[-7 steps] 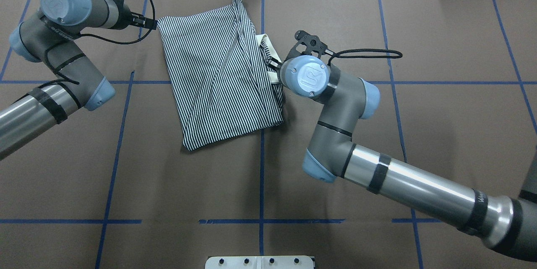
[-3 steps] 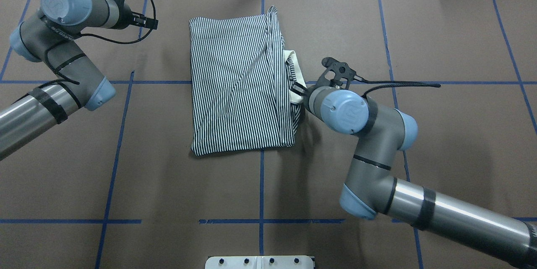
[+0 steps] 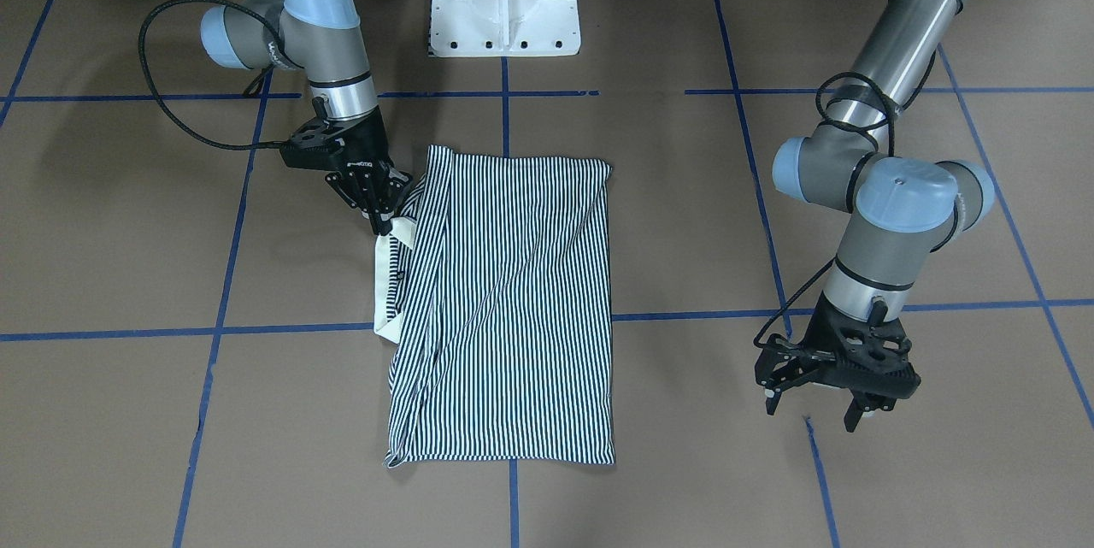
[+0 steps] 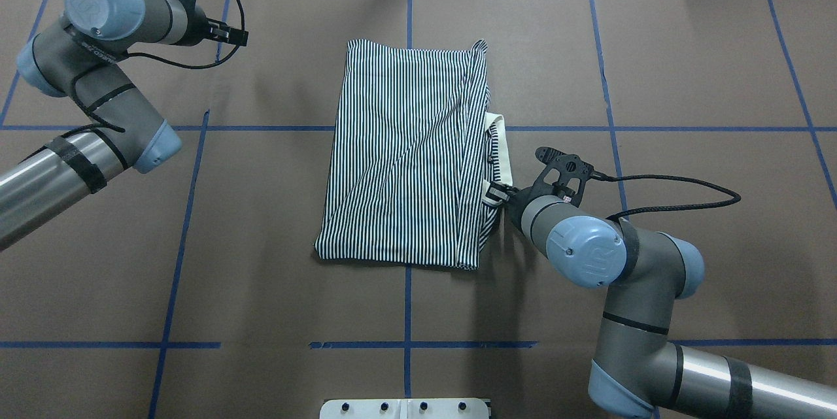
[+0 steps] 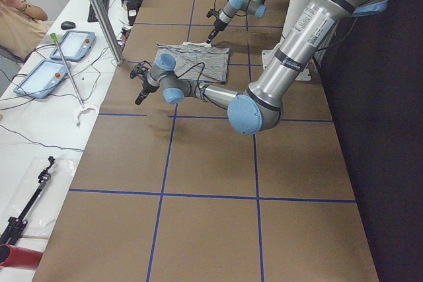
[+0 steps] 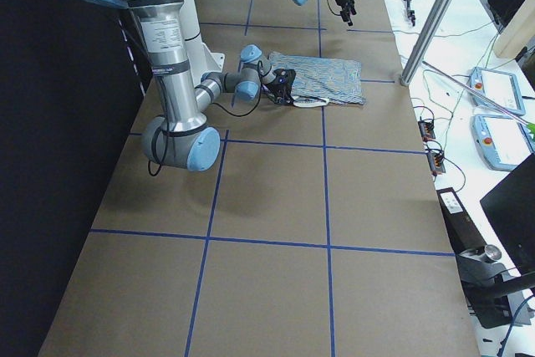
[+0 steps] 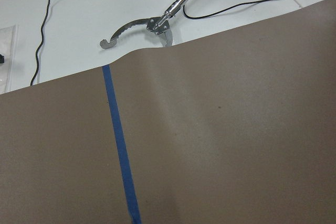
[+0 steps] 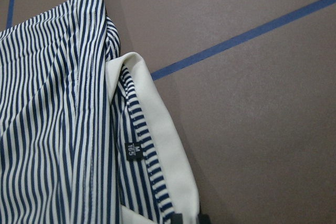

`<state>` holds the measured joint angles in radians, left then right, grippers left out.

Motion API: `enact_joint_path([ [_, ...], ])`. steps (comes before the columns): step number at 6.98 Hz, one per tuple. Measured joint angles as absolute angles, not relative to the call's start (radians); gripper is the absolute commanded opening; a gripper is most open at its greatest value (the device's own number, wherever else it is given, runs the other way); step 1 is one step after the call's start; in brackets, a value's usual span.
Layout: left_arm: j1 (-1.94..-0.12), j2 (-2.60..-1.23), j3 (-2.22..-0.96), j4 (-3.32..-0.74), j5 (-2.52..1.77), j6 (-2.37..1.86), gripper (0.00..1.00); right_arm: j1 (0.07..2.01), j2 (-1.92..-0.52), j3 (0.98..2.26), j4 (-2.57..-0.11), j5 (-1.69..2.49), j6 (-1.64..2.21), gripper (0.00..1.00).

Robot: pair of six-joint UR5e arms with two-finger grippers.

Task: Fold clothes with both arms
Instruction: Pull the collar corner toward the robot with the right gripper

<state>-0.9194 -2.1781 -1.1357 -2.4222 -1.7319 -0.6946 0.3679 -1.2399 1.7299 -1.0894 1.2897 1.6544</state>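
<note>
The folded navy-and-white striped polo shirt (image 4: 405,157) lay flat at the middle of the brown paper-covered table (image 4: 654,79). The right black end effector (image 4: 495,193) was clamped on its white collar (image 4: 500,144); the left end effector (image 3: 812,415) hung spread and empty, well apart. Any tug from this single collar grip risked skewing the folds.

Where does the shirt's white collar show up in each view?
Front-facing: collar on the shirt's left edge.
Overhead: collar on its right edge.
Exterior left: tiny white fleck, top centre.
Exterior right: white loop, upper centre.
Left wrist: not in it.
Right wrist: collar, centre to bottom.
Shared landmark: right pincer shut on the collar's end.
</note>
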Motion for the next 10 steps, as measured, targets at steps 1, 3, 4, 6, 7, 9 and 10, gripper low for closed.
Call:
enact_joint_path([
  [1, -0.919, -2.178, -1.139, -2.422, -1.732, -0.694, 1.0, 0.368, -1.237, 1.762, -1.134, 1.297, 1.58, 1.0],
  [3, -0.918, -2.177, -1.141, -2.422, -1.733, -0.693, 1.0, 0.365, -1.206, 1.89, -1.369, 1.345, 1.447, 1.0],
  [4, -0.918, -2.177, -1.142, -2.421, -1.733, -0.693, 1.0, 0.351, -1.146, 1.926, -1.526, 1.364, 1.426, 1.0],
  [6, -0.918, -2.177, -1.144, -2.421, -1.733, -0.693, 1.0, 0.29, -1.034, 1.922, -1.739, 1.373, 1.349, 1.0],
  [7, -0.919, -2.177, -1.144, -2.421, -1.733, -0.693, 1.0, 0.267, -1.01, 1.899, -1.775, 1.373, 1.255, 0.98],
  [9, -0.919, -2.177, -1.145, -2.421, -1.733, -0.694, 1.0, 0.244, -0.969, 1.844, -1.791, 1.369, 1.059, 0.73],
  [10, -0.919, -2.177, -1.146, -2.421, -1.733, -0.694, 1.0, 0.24, -0.948, 1.813, -1.79, 1.367, 0.975, 0.61],
])
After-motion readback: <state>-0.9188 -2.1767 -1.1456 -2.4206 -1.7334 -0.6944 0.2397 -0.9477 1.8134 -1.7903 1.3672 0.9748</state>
